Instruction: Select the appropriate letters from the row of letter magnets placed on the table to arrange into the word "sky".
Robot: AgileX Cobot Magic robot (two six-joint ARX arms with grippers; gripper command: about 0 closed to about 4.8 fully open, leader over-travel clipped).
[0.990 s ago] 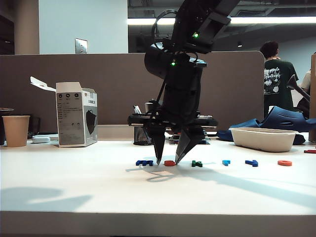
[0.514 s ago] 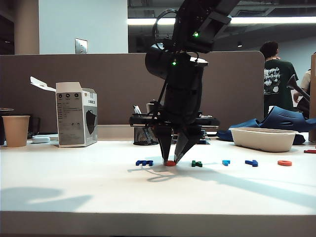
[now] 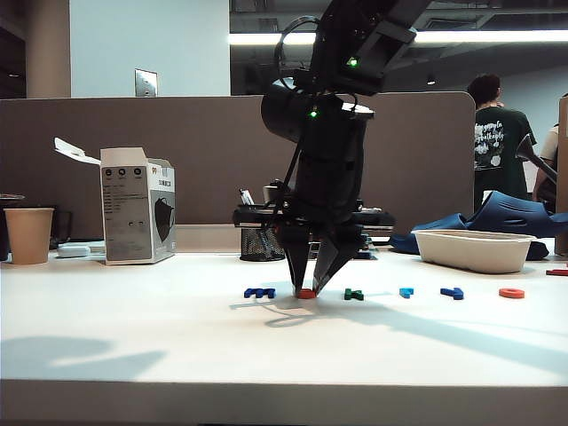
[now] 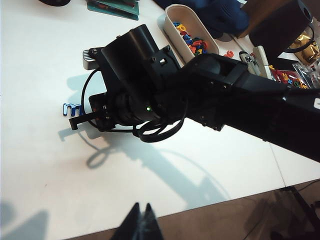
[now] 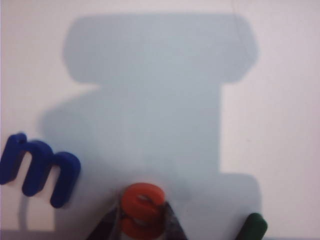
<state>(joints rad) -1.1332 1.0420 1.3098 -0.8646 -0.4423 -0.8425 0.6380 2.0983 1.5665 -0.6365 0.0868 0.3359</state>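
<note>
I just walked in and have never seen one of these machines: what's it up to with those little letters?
The right end effector has closed its fingers around the orange-red s magnet in the row on the white table, between the blue m and a green letter. The magnet hasn't been lifted. The left end effector hangs to the side, shut and empty.

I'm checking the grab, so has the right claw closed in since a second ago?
Yes. The right claw narrowed: its tips straddled the orange letter with gaps before; now they pinch it, beside the blue m that stayed put.
</note>
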